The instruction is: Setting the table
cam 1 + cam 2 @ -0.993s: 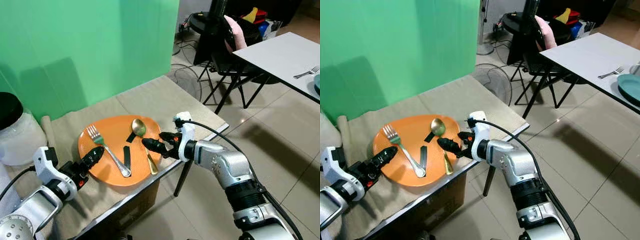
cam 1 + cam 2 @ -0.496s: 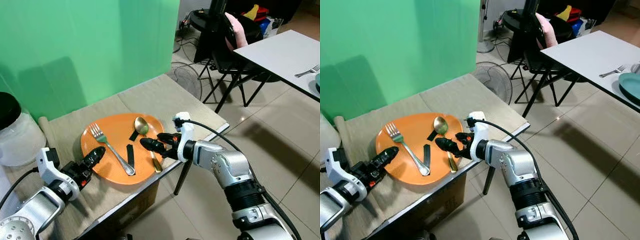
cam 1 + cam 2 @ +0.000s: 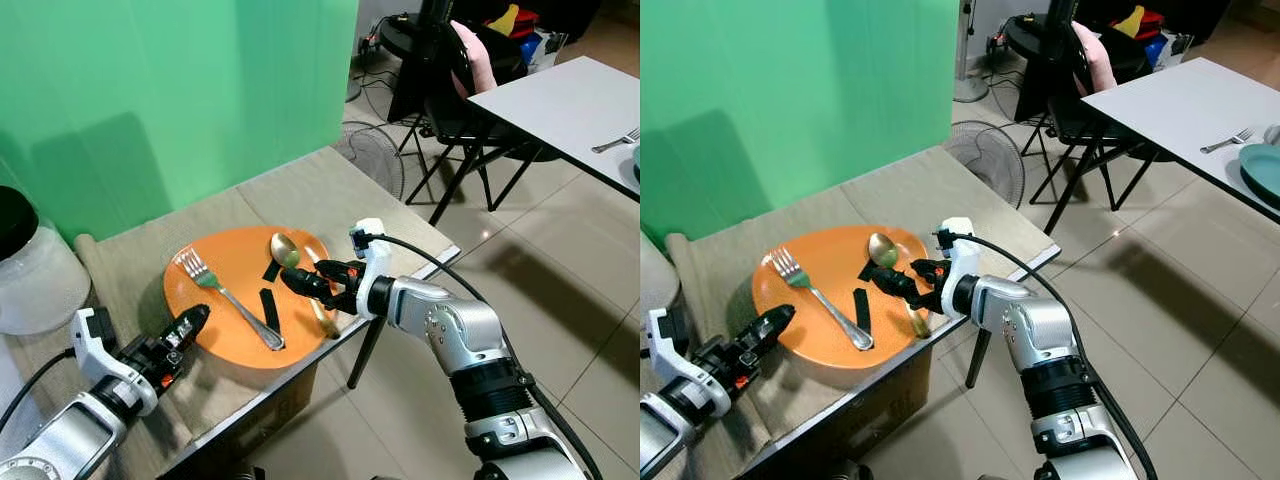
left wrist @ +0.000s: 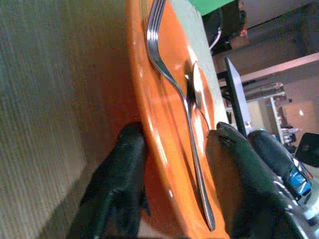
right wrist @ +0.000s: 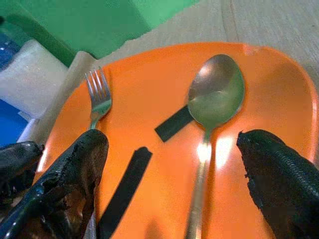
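On the beige cloth-covered tabletop (image 3: 330, 195) sits a round orange plastic plate (image 3: 225, 325), and on it lie a silver metal fork (image 3: 228, 299), a gold-coloured metal spoon (image 3: 286, 250) and two short black strips (image 3: 269, 311); the fork runs slantwise across the plate's left half with its tines toward the green backdrop (image 3: 150, 90), while the spoon lies on the right half, its bowl toward the backdrop too and its handle running to the near rim. The right gripper (image 5: 174, 164) hovers low over the near right part of the plate with its two black fingers spread wide, one on each side of the spoon's handle and not touching it as far as can be seen. The left gripper (image 4: 174, 184) sits at the plate's left rim, fingers parted, one finger under the rim against the cloth and the other above the plate's surface near the fork handle, so it straddles the edge without clearly pinching it. The step in hand looks like taking the cutlery off the plate, spoon first, while the left arm steadies the dish. The next move probably calls for lowering the right fingers flat to the plate, closing on the thin, slippery handle, and lifting it clear without knocking the black strips or sliding the plate toward the tabletop's edge
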Controlling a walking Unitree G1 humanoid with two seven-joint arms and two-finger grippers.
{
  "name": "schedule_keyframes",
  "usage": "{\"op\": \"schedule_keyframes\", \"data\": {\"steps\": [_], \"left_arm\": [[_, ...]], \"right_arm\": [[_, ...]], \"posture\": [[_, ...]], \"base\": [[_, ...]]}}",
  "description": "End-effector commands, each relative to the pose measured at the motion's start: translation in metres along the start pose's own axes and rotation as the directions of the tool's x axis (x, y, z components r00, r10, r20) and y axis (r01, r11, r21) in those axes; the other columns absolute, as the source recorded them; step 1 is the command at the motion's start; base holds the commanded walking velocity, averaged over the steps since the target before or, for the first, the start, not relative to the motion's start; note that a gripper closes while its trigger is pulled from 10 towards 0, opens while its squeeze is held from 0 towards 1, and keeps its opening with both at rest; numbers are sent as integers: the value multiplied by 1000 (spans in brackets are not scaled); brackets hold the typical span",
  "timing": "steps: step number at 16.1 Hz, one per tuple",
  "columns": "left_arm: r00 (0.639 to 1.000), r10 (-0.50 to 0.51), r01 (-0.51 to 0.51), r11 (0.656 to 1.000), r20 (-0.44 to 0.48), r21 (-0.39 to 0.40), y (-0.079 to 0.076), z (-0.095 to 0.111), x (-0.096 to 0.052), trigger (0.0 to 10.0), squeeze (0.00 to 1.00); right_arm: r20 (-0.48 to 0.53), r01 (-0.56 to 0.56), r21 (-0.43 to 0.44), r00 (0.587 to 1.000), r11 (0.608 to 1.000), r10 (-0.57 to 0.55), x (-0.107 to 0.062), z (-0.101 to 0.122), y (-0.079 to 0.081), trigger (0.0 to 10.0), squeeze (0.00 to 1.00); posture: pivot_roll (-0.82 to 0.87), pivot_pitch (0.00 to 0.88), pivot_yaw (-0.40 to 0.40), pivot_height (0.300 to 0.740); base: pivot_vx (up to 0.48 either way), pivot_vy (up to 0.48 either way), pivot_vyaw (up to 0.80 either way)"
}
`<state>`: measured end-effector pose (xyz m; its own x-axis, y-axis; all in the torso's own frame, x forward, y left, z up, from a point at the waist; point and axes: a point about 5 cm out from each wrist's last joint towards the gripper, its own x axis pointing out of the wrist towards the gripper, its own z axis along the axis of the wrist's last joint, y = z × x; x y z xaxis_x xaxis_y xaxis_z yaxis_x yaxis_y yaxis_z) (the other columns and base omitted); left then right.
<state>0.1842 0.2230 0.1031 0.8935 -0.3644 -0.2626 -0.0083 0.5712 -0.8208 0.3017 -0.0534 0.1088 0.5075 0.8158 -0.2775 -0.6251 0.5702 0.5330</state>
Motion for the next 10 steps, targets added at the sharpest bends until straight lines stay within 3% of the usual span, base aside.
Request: {"op": "schedule_keyframes", "data": {"steps": [1,10], "left_arm": [[998,-61,61,998,-4,23,-11,0,1,0,0],[996,55,-56,998,68,6,4,6,-2,0,0]], "right_arm": [[34,6,-1,999,1000,-6,-4,8,0,10000,0],[60,-6,-11,998,1000,7,-4,13,2,10000,0]], "posture": [[-43,23,-46,740],[-38,12,-50,740]], "base": [[0,0,0],[0,0,0]]}}
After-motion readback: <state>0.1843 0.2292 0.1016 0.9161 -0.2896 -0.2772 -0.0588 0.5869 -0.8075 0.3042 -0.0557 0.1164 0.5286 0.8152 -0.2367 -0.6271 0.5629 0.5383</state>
